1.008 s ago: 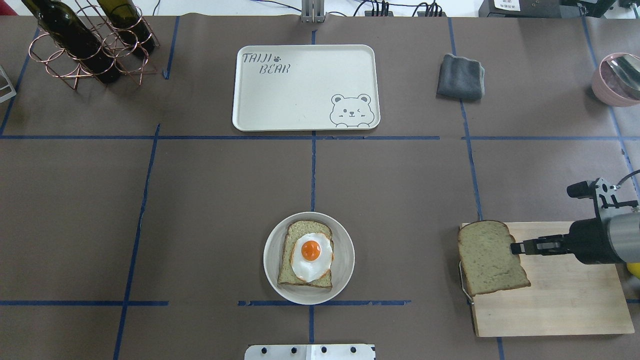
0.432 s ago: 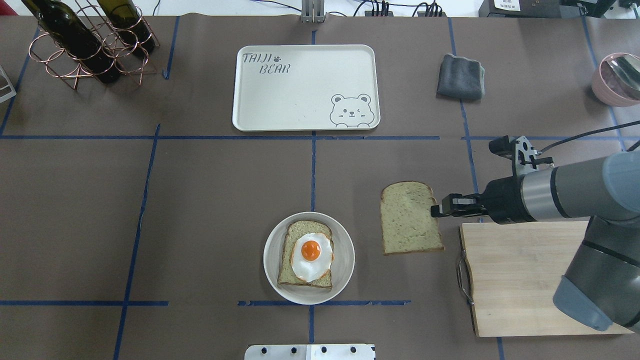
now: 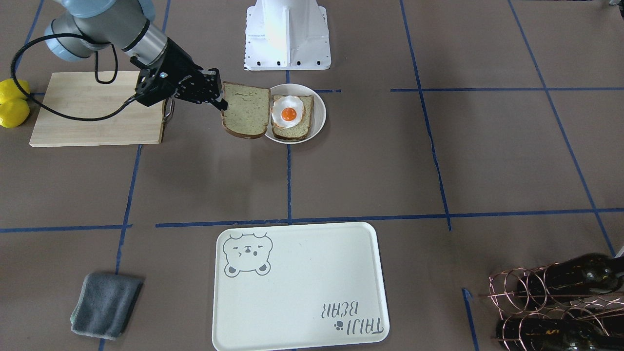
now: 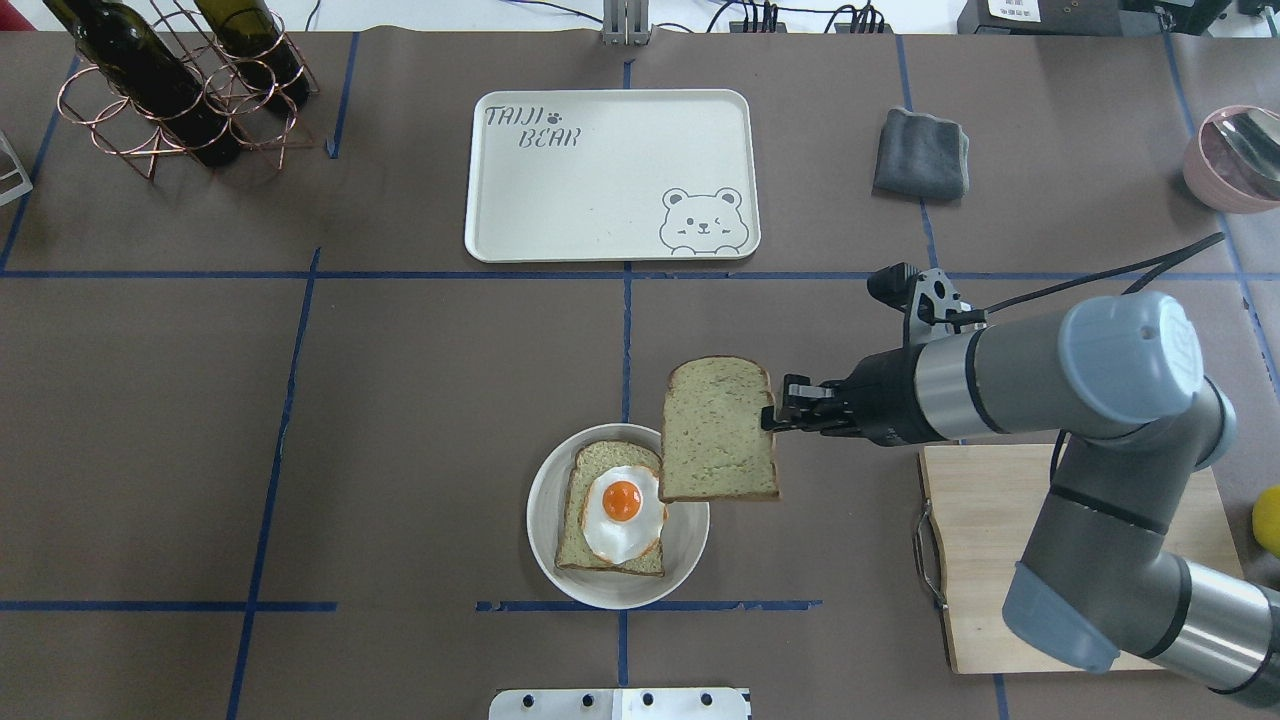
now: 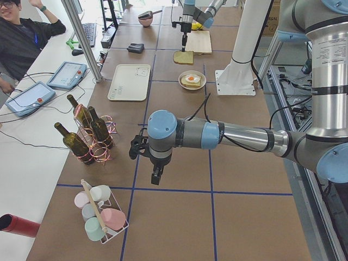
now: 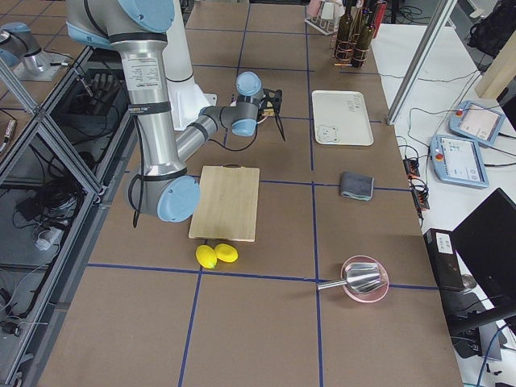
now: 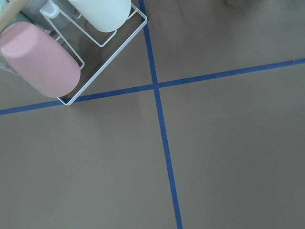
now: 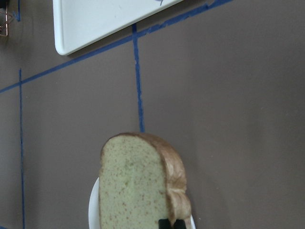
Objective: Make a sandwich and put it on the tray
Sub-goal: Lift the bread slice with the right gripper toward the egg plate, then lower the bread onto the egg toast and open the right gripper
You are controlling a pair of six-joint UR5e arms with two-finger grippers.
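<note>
My right gripper [image 4: 772, 415] is shut on the edge of a tan bread slice [image 4: 718, 430] and holds it in the air, level, over the right rim of the round white plate [image 4: 545, 520]. On the plate lies the other bread slice [image 4: 600, 465] with the fried egg [image 4: 622, 510] on top. The held slice also shows in the right wrist view [image 8: 133, 186] and the front view [image 3: 245, 116]. The cream bear tray [image 4: 600, 180] lies bare at the far middle. My left gripper [image 5: 156, 176] hangs over the table's left end; I cannot tell whether it is open.
A wooden cutting board [image 4: 975, 560] lies under the right arm, with lemons [image 3: 12, 102] beside it. A grey cloth [image 4: 922, 152] and a pink bowl [image 4: 1235, 160] are at the far right. A bottle rack [image 4: 180, 90] stands far left. A cup rack [image 7: 71, 47] is near the left gripper.
My right gripper has carried the bread slice left from the cutting board to the plate's right rim. The plate, egg and tray have not moved.
</note>
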